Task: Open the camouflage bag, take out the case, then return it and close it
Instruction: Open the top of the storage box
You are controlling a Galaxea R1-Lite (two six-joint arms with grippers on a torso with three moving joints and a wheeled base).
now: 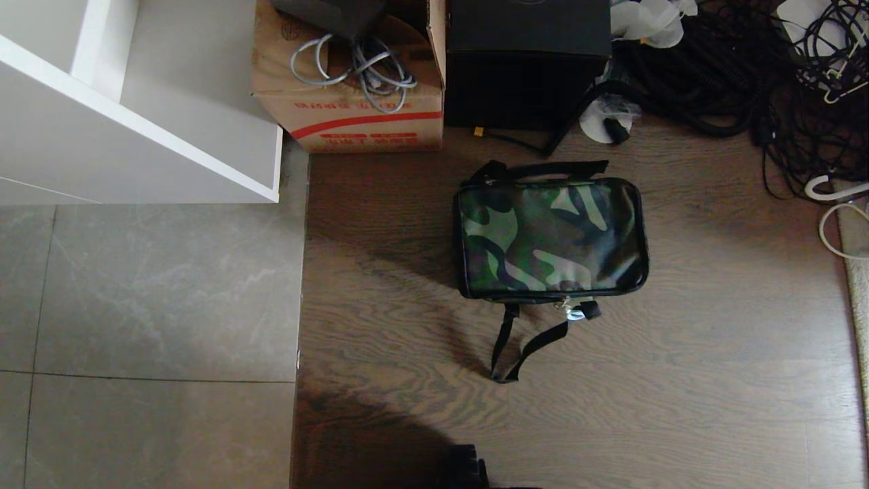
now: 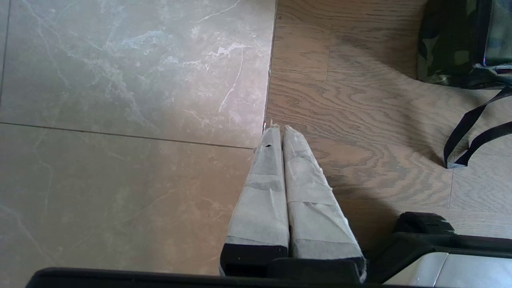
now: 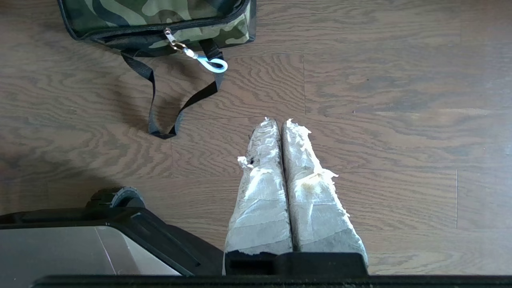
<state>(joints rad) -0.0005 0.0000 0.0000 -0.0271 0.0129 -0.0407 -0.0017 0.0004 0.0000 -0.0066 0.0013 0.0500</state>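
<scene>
Camouflage bag (image 1: 551, 238) zipped, contents hidden; left end effector (image 2: 279, 128), right end effector (image 3: 277, 121) pressed together.

The floor has two parts: grey marble-look stone tiles (image 1: 156, 292) on the left and brown wooden planks (image 1: 713, 339) on the right. At the top left stands a white cabinet panel (image 1: 136, 129). Next to it is a brown cardboard box with red print (image 1: 360, 122), and grey coiled cables (image 1: 360, 68) lie on top of it. Just beside the box stands a tall black box (image 1: 526, 68). A pile of black cables (image 1: 747, 75) covers the top right corner, with some white cords (image 1: 838, 210) near the edge.
</scene>
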